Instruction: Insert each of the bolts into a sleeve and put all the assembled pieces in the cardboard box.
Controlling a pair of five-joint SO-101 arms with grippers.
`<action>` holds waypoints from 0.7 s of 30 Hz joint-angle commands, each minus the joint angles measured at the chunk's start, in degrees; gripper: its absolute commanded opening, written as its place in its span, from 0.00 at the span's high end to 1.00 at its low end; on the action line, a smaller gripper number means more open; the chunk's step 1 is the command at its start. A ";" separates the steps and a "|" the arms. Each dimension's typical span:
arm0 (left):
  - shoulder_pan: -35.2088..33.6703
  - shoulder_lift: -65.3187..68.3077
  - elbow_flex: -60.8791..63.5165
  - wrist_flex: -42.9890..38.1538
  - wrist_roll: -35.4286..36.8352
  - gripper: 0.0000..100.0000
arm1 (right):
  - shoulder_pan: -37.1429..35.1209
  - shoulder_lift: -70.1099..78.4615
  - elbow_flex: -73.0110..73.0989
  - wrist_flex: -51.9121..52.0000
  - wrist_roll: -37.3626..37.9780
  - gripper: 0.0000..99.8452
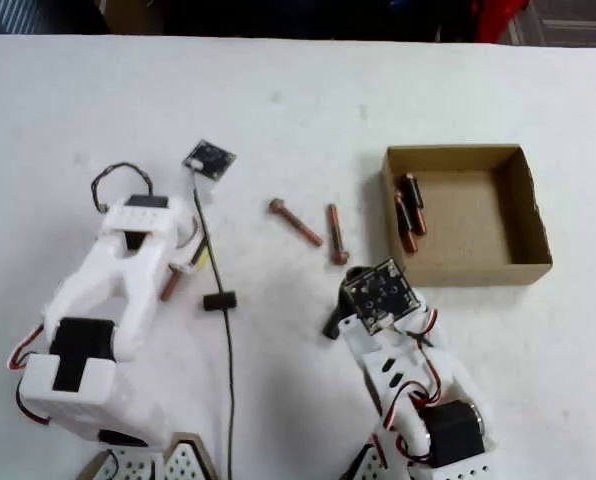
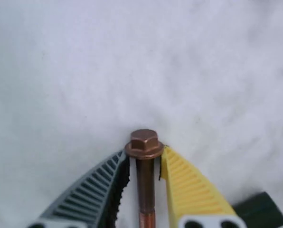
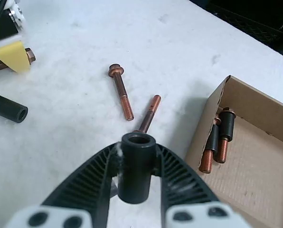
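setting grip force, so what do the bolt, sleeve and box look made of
The bolt looks like metal, perhaps copper-plated steel: reddish sheen, hex flange head. The sleeve is matte black with no glint, likely plastic or rubber, though coated metal is possible. The box is plain brown cardboard with a dull surface.

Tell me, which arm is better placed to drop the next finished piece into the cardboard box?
Probably the right. The right gripper grips a sleeve and sits beside the cardboard box. The left gripper holds a bolt farther off, beyond two loose bolts.
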 commanded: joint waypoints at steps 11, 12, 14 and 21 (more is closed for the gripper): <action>1.71 -2.86 0.00 1.93 0.09 0.98 | -0.31 -0.31 -0.26 -1.54 0.62 0.98; 1.71 -2.86 0.09 1.93 0.09 0.97 | -0.31 -0.31 -0.18 -1.54 0.62 0.98; 1.71 -2.86 0.26 1.93 -0.18 0.97 | -0.31 -0.31 -0.18 -1.54 0.62 0.98; 1.71 -2.95 0.35 2.02 -0.26 0.97 | -0.40 -0.31 -0.18 -1.54 0.62 0.98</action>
